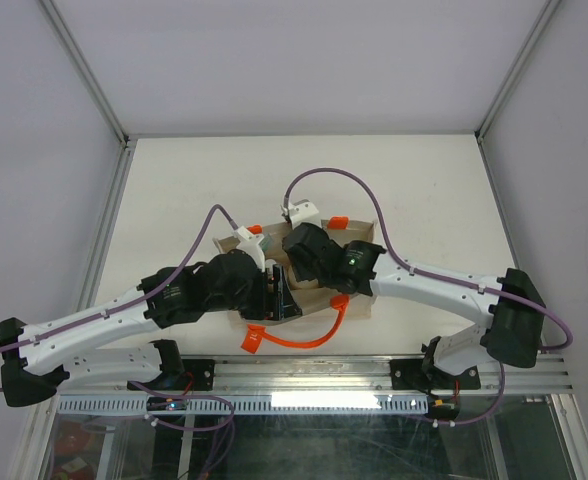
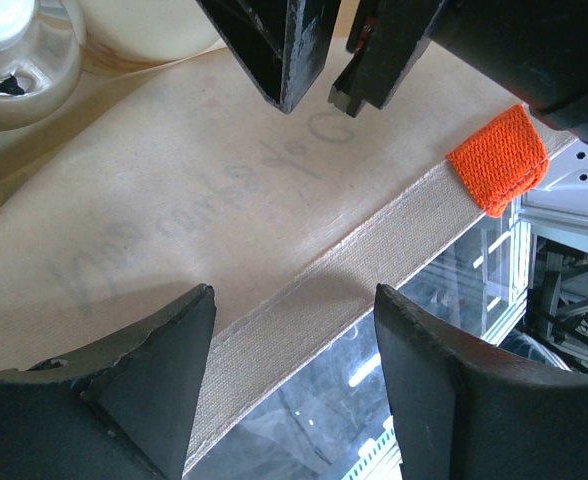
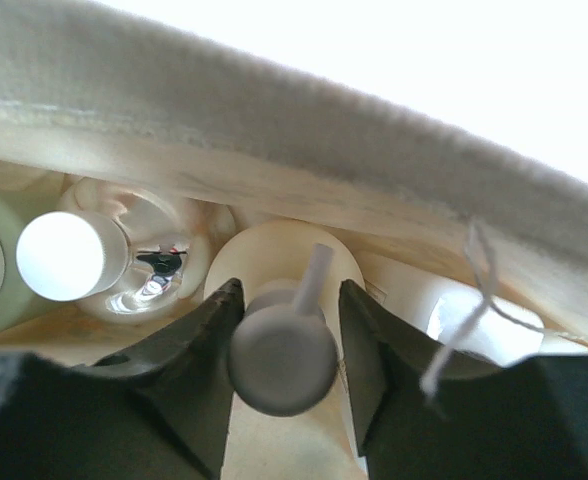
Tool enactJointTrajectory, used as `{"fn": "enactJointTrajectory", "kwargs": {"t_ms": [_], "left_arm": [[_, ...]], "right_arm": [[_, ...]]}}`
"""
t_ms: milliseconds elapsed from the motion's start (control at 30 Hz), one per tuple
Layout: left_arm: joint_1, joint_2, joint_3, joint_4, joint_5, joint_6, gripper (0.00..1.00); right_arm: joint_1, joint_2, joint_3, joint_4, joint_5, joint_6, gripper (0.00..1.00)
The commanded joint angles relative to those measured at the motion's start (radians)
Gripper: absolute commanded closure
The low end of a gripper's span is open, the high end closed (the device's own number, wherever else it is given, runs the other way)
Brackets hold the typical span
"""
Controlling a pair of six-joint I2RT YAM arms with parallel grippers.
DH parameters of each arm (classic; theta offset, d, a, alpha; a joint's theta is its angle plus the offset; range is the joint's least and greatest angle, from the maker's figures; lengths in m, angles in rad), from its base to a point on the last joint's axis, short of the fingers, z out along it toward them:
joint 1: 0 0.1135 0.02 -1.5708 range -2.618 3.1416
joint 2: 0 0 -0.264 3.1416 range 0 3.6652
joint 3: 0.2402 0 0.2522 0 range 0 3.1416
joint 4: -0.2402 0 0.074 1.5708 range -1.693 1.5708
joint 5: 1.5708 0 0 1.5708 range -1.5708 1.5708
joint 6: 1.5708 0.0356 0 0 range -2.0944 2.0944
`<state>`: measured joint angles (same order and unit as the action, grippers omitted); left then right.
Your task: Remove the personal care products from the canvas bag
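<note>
Canvas bag [image 1: 357,303] is showing from above, my left arm [image 1: 104,320] and right arm [image 1: 434,285] reaching into it. At my left wrist, my left pincer [image 2: 294,290] is hanging open above the bag's rim. At my right wrist, my right pincer [image 3: 291,285] is flanking the cream bottle [image 3: 279,250] inside the bag; whether it is gripping, I cannot tell.

The canvas bag [image 1: 316,294] lies on the surface [image 1: 424,180] just ahead of the arms' bases, with its handle [image 1: 294,342] trailing toward the near edge. Bottles stand side by side inside it. The nozzle bottle [image 3: 284,350] sits between the fingers [image 3: 199,350] of the right gripper [image 3: 289,300], a second bottle [image 3: 134,265] on its left and a third bottle [image 3: 484,335] on its right. The left gripper [image 2: 294,300] hangs over one edge of the bag.
</note>
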<state>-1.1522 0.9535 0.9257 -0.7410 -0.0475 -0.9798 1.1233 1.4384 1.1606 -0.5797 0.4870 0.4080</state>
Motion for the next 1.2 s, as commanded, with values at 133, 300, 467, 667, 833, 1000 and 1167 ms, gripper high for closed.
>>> {"fn": "enactJointTrajectory", "kwargs": {"t_ms": [133, 300, 467, 667, 833, 1000, 1167], "left_arm": [[-0.004, 0.005, 0.027, -0.063, -0.020, 0.016, 0.35], [-0.004, 0.008, 0.025, -0.061, -0.015, 0.022, 0.35], [-0.004, -0.005, 0.018, -0.063, -0.023, 0.020, 0.35], [-0.004, -0.012, 0.019, -0.063, -0.037, 0.023, 0.33], [-0.004, 0.001, 0.028, -0.063, -0.044, 0.031, 0.32], [-0.004, 0.003, 0.042, -0.063, -0.064, 0.036, 0.30], [-0.004, 0.000, 0.038, -0.063, -0.074, 0.033, 0.30]], "right_arm": [[0.014, -0.033, -0.041, 0.139, 0.085, -0.070, 0.65], [0.029, -0.040, -0.009, 0.157, 0.078, -0.114, 0.92], [0.051, -0.079, 0.054, 0.158, 0.080, -0.144, 1.00], [0.052, -0.141, 0.111, 0.144, 0.091, -0.139, 1.00], [0.052, -0.153, 0.163, 0.110, 0.079, -0.145, 1.00], [0.052, -0.153, 0.270, 0.006, 0.079, -0.093, 1.00], [0.052, -0.138, 0.409, -0.144, 0.101, -0.027, 1.00]]}}
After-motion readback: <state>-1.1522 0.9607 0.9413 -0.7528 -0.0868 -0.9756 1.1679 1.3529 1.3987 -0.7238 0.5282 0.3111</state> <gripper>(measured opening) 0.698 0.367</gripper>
